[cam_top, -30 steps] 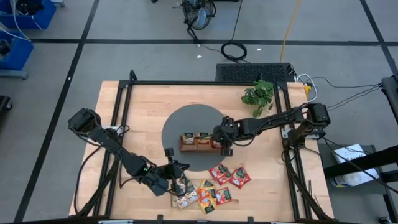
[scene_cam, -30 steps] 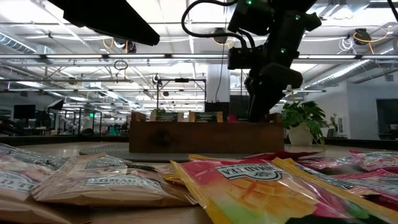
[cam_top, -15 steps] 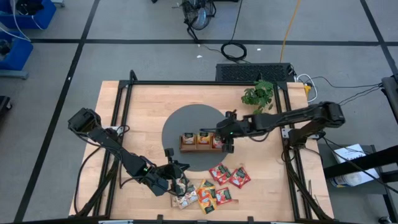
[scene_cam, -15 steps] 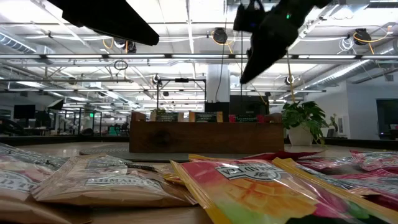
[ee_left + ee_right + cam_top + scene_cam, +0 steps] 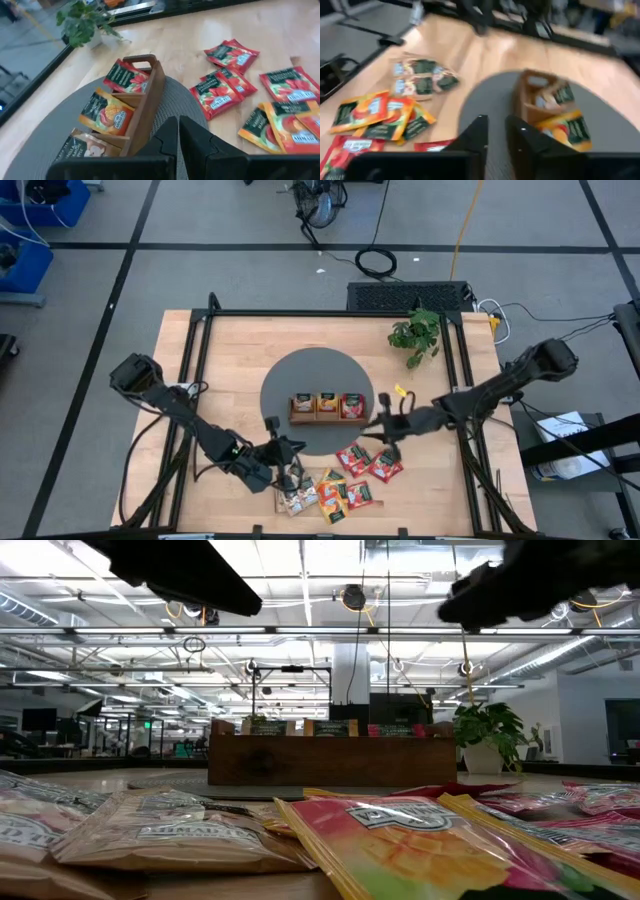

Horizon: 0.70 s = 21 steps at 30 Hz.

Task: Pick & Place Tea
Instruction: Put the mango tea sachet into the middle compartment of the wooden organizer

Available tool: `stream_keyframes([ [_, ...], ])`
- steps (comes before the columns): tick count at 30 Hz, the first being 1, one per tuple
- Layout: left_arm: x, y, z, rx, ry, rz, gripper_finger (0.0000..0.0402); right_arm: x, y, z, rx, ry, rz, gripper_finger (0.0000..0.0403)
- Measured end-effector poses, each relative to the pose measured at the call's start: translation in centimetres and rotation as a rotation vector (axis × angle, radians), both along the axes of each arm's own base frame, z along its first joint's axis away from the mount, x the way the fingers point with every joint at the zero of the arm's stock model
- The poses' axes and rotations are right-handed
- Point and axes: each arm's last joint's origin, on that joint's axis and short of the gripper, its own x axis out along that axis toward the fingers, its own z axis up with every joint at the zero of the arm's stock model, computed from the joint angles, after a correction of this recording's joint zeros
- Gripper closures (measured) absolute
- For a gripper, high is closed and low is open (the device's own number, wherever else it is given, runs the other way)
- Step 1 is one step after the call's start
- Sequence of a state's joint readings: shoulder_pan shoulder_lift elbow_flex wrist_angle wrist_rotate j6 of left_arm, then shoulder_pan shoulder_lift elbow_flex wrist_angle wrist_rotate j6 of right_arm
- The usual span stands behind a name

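Observation:
The brown wooden tray (image 5: 326, 407) stands on a round grey mat (image 5: 300, 375). It holds three tea sachets upright, a red one (image 5: 122, 77), an orange one (image 5: 107, 112) and a brown one (image 5: 82, 150). More tea lies flat near the front edge: red sachets (image 5: 368, 462) and an orange and green heap (image 5: 335, 495). My right gripper (image 5: 372, 428) hangs above the table just right of the tray, its fingers (image 5: 475, 137) a little apart with nothing between them. My left gripper (image 5: 288, 452) waits shut over the mat's near rim.
A potted plant (image 5: 415, 332) stands at the far right of the table. A black frame rail (image 5: 320, 313) runs round the tabletop. A small yellow tag hangs on my right gripper's cable. Bare wood lies left of the mat.
My right gripper has come up out of the tray's right compartment. It has swung toward the table's near edge and tipped from pointing down to a strong tilt. A red sachet now shows in that compartment.

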<state>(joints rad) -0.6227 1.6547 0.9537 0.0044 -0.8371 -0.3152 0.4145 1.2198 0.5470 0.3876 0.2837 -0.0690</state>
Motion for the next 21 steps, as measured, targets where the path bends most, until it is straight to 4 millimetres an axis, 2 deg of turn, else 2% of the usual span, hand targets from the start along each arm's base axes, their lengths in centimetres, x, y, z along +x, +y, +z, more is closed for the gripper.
stream_keyframes([
  [3,0.3,0.5,0.0,-0.044,-0.015,0.040,0.0376,-1.0,0.0,-1.5,-0.029,-0.035,0.032,0.0396],
  [7,0.7,1.0,-0.2,-0.111,0.003,0.029,0.0376,-1.9,-0.4,-3.0,-0.021,0.003,0.022,0.0389],
  [13,1.4,1.0,-1.9,-0.163,0.084,-0.026,0.0376,-2.2,-0.7,-3.4,-0.019,-0.029,0.020,0.0400],
  [18,2.0,1.0,-4.1,-0.118,0.193,-0.115,0.0376,-2.2,-0.7,-3.8,-0.018,-0.021,0.020,0.0398],
  [21,2.4,0.6,-4.7,-0.111,0.206,-0.206,0.0376,-2.1,-0.7,-4.2,-0.024,-0.001,0.020,0.0397],
])
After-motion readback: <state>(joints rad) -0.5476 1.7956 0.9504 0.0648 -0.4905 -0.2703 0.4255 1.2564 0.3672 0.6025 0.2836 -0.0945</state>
